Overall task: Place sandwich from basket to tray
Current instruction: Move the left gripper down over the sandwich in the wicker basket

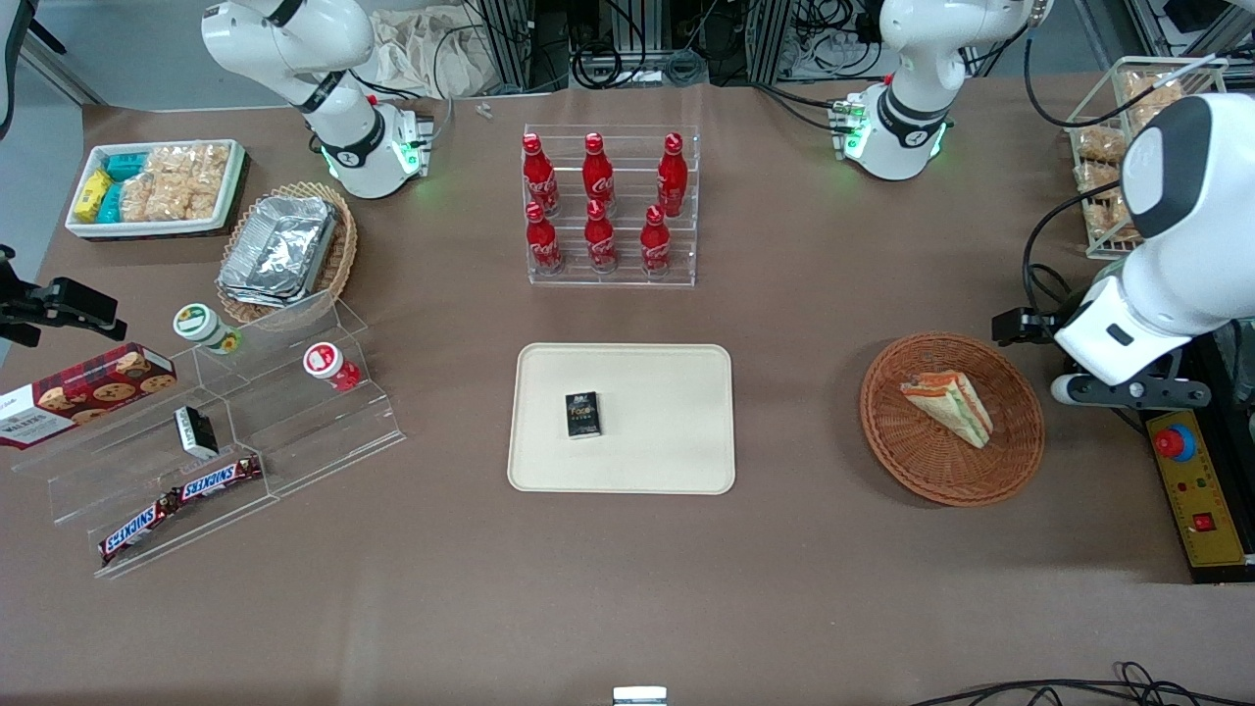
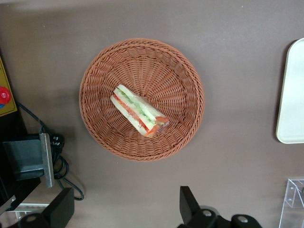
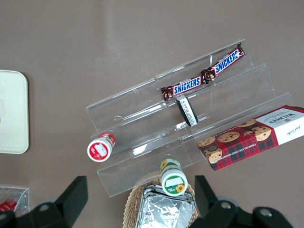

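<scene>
The sandwich (image 1: 949,402), a white-bread wedge with orange and green filling, lies in the round brown wicker basket (image 1: 902,461). The left wrist view shows the sandwich (image 2: 138,111) near the middle of the basket (image 2: 185,71). The cream tray (image 1: 667,451) lies mid-table, toward the parked arm's end from the basket, and its edge shows in the left wrist view (image 2: 292,95). A small black box (image 1: 582,414) lies on the tray. My left gripper (image 1: 1020,326) hangs high beside the basket, toward the working arm's end. Its fingers are wide open and empty (image 2: 126,209).
A clear rack of red cola bottles (image 1: 608,206) stands farther from the front camera than the tray. A yellow emergency-stop box (image 1: 1191,490) lies beside the basket at the table's end. A wire rack of snacks (image 1: 1118,147) stands farther back. Acrylic shelves (image 1: 245,422) hold snacks.
</scene>
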Robot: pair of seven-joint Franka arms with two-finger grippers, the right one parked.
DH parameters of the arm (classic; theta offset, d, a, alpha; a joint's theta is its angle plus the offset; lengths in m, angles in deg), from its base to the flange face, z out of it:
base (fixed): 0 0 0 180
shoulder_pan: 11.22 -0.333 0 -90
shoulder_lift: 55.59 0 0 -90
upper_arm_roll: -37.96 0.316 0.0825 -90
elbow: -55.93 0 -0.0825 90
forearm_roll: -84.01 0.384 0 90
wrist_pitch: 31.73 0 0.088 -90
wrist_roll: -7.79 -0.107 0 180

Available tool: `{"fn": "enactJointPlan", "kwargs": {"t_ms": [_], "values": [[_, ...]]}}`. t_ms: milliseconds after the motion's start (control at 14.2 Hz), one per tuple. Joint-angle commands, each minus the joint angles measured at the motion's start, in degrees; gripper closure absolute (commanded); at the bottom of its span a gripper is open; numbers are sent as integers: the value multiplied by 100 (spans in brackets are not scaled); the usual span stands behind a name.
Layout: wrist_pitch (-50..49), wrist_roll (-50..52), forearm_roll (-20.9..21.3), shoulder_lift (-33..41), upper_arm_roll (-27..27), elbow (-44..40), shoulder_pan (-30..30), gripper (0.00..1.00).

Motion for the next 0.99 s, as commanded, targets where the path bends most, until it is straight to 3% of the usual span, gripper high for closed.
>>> {"fn": "enactJointPlan", "kwargs": {"t_ms": [0, 212, 424, 635, 918], "values": [[-190, -75, -30, -194, 55, -273, 82, 0], [-242, 492, -3, -518, 38, -448, 99, 0], [-16, 2785, -74, -431, 46, 15, 55, 0], [1281, 3851, -100, -133, 134, 1146, 20, 0], [3032, 5301, -21, -272, 205, 2151, 20, 0]]}}
